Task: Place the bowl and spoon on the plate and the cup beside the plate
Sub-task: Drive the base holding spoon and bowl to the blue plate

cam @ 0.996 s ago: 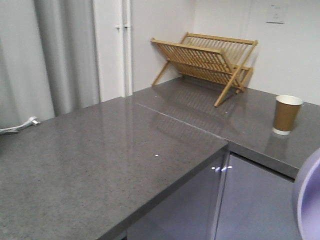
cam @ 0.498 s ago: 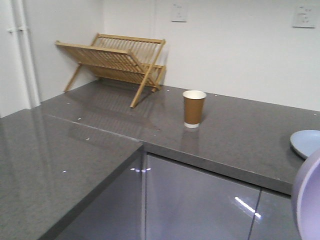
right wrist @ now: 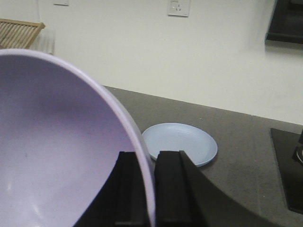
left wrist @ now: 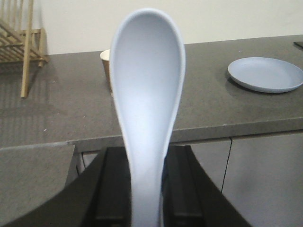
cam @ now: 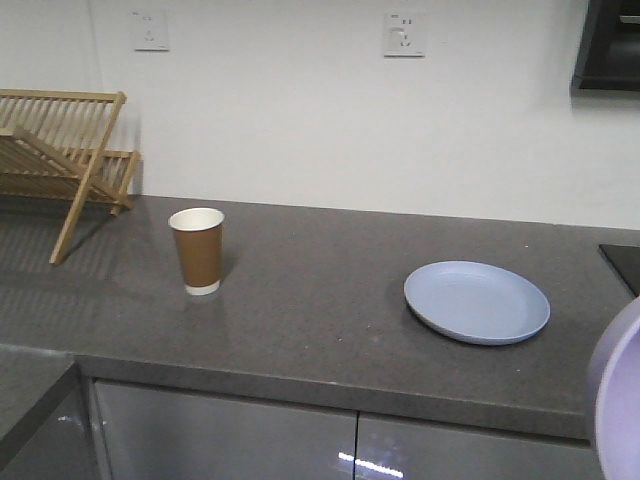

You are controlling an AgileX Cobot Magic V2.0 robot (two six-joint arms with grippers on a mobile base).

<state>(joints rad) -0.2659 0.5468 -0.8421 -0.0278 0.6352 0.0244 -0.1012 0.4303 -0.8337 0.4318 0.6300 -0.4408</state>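
Note:
The pale blue plate lies empty on the grey counter, right of centre; it also shows as the plate and the plate. Left of it stands the brown paper cup, upright. My left gripper is shut on the handle of the pale blue spoon, scoop pointing up. My right gripper is shut on the rim of the lavender bowl, held in the air short of the counter. An edge of the bowl shows at the front view's right border.
A folding wooden dish rack stands at the counter's far left. A black hob lies at the right end. Wall sockets sit above the counter. Glossy grey cabinet doors run below the counter.
The front view has swung right: the dish rack and cup slid to the left, and the plate came fully into view. The bowl's edge stayed at the right border.

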